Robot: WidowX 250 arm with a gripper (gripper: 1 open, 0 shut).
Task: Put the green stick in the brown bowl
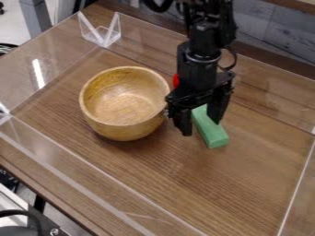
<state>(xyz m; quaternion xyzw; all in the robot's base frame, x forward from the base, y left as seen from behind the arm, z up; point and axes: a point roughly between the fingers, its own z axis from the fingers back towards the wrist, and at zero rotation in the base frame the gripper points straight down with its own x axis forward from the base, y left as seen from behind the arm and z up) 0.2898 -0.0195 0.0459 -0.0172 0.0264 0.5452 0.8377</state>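
Now the gripper, fingers spread, is straddling the green stick lying on the desk; next it needs closing, lifting toward the brown bowl.

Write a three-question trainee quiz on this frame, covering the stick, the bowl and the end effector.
1. True or false: the green stick already lies inside the brown bowl.
2. Multiple choice: the end effector is (A) open, its fingers straddling the stick's far end, (B) shut on the bowl's rim, (C) out of view.
3. Fill in: the bowl's inside holds ____.

Key: 1. False; the stick lies on the wooden table, right of the bowl in the camera view. 2. A. 3. Nothing; it is empty.
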